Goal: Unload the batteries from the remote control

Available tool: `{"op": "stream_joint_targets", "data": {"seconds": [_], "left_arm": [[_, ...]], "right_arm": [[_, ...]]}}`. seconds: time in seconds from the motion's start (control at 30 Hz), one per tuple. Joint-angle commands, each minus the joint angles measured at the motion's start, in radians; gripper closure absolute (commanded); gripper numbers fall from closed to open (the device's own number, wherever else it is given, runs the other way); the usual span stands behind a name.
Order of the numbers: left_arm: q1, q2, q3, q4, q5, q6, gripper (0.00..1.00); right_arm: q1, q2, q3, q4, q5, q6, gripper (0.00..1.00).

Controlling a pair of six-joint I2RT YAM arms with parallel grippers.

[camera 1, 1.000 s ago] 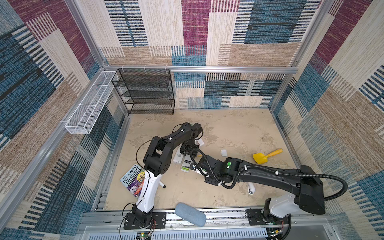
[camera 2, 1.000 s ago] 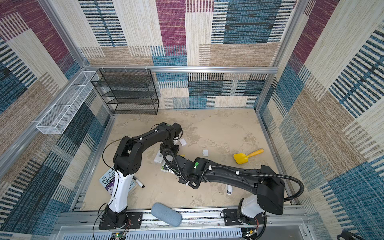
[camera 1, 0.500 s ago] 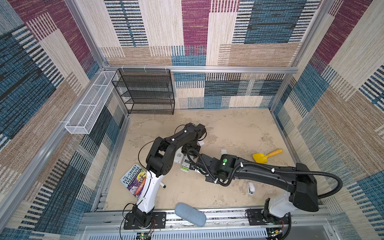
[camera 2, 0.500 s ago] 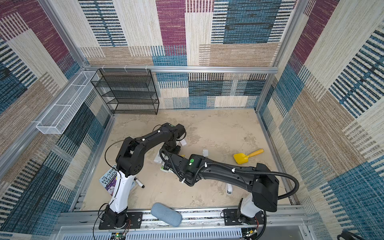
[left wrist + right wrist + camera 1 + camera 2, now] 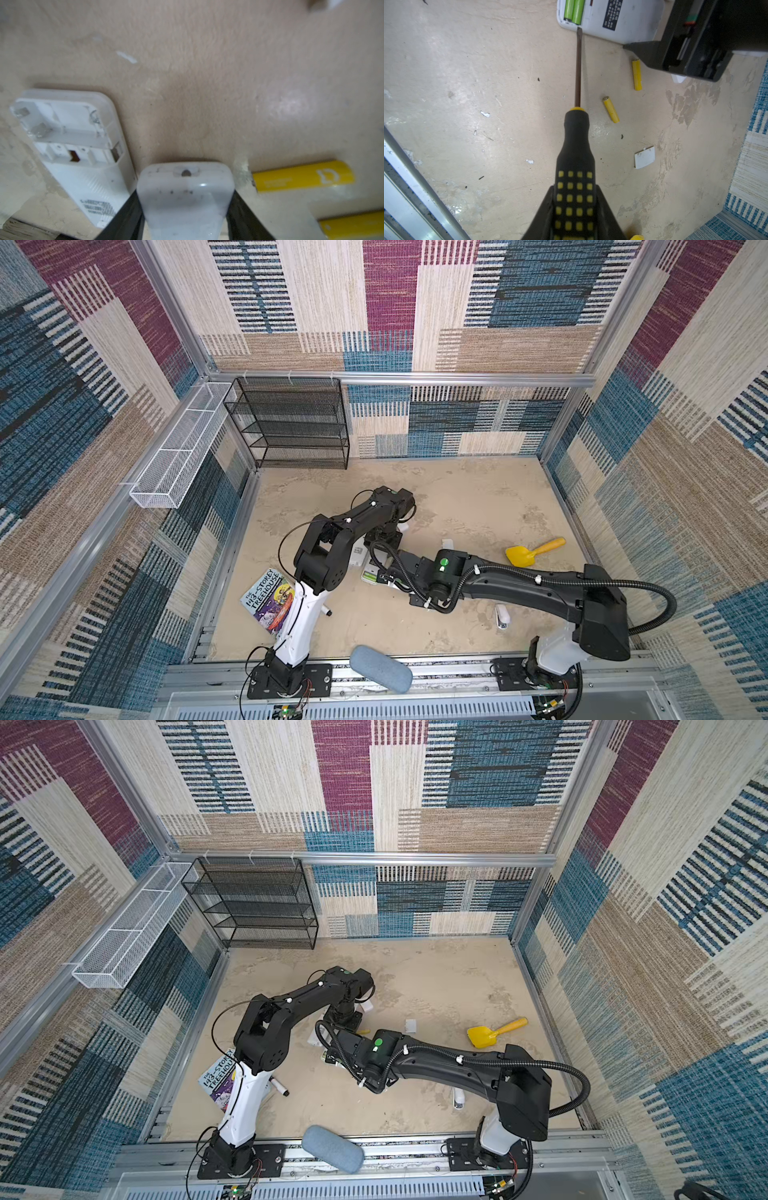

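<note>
At my right wrist, the right gripper (image 5: pixel 575 199) is clamped on the black-and-yellow handle of the screwdriver (image 5: pixel 576 145), with a jaw pressed against each side of the grip. The shaft runs straight out from the handle. Its flat tip sits at the end edge of the remote (image 5: pixel 633 20), just beside the two green batteries (image 5: pixel 574 10) seated side by side in the open bay. I cannot tell whether the tip touches the casing. Two yellow batteries (image 5: pixel 611 110) lie loose on the floor (image 5: pixel 467 83) beside the shaft, apart from each other. A white battery cover (image 5: pixel 644 157) lies on the same side, abreast of the handle. My right arm (image 5: pixel 519 589) reaches low from its front-right base across the middle, forearm close to level. Beyond the tip, my left gripper (image 5: pixel 185 207) is closed on the opposite end of the same remote, with a black finger (image 5: pixel 126 216) on each long side. My left arm (image 5: pixel 353 518) rises from its front-left base, bends at the elbow and extends away, wrist turned down over the remote. A second remote (image 5: pixel 68 141) lies just beside the held one, its battery bay open and empty. Farther off, a yellow shovel (image 5: pixel 532 553) lies well apart to the right, and a black wire rack (image 5: pixel 291 423) stands against the back wall.
</note>
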Motion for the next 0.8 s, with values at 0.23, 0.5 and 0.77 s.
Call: {"op": "stream_joint_targets", "data": {"seconds": [0.23, 0.5, 0.77], "left_arm": [[-0.001, 0.018, 0.001, -0.029, -0.03, -0.021, 0.54], [-0.001, 0.021, 0.006, -0.031, -0.036, -0.018, 0.54], [-0.002, 0.022, 0.009, -0.035, -0.046, -0.016, 0.54]], "right_arm": [[0.001, 0.013, 0.035, -0.007, 0.028, -0.025, 1.0], [0.002, 0.03, 0.049, -0.021, 0.02, -0.035, 1.0], [0.002, 0.039, 0.058, -0.044, 0.021, -0.029, 1.0]]}}
